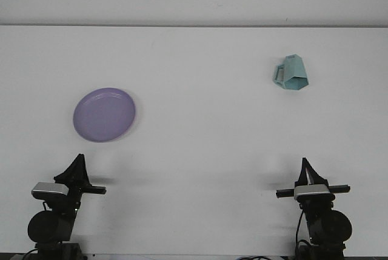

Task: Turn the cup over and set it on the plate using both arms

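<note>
A pale teal faceted cup with a handle on its left side lies on its side on the white table, far right. A round purple plate lies flat on the left side. My left gripper rests low at the front left, below the plate and apart from it. Over at the front right sits my right gripper, well short of the cup. Neither gripper holds anything.
The white table runs back to a far edge against a pale wall. Both arm bases sit at the near edge.
</note>
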Controlling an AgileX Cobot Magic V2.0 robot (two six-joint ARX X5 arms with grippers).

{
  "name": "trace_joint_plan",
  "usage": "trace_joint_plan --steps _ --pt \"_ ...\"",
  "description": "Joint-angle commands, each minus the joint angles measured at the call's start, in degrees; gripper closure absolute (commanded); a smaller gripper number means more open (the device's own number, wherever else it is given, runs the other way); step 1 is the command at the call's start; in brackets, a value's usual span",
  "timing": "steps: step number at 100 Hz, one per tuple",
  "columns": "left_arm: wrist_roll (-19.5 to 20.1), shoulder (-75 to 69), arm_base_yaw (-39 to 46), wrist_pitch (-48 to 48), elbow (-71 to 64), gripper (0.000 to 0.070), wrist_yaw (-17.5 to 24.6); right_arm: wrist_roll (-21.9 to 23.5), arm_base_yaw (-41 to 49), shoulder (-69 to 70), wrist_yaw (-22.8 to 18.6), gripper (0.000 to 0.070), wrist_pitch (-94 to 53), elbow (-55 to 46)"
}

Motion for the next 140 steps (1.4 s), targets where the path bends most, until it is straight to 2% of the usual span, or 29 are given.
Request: trace_joint_plan --steps 1,85,105,116,122,129,140 --pt "0.50 -0.02 0.00 0.57 -1.05 0.0687 -0.11 1.05 0.04 0.02 0.07 0.0700 0.59 -0.15" --pt "-0.39 -0.02 0.00 0.61 -1.05 0.0687 -0.11 1.84 0.04 0.02 -0.46 0.0699 1.22 -0.15" --pt "-0.83 -0.02 0.00 0.66 -1.05 0.0688 -0.11 14.38 0.04 0.02 -0.59 0.0699 1.42 -0.15" --pt "-5.25 -0.02 0.00 0.79 -1.05 0.0688 -0.11 23.32 0.04 0.02 -0.59 0.0700 3.50 -0.13" --pt "-7.82 -0.02 0.00 0.94 -1.03 0.0689 -0.11 26.67 0.04 0.02 -0.61 0.0700 5.44 0.17" --pt "-9.22 -0.02 0.00 0.98 -0.83 0.0689 -0.11 28.44 0.04 0.15 -0.02 0.0700 5.07 1.97" --pt "-9.33 -0.02 0.00 0.98 -0.17 0.0688 -0.11 28.11 0.04 3.02 3.23 0.0700 1.20 7.91"
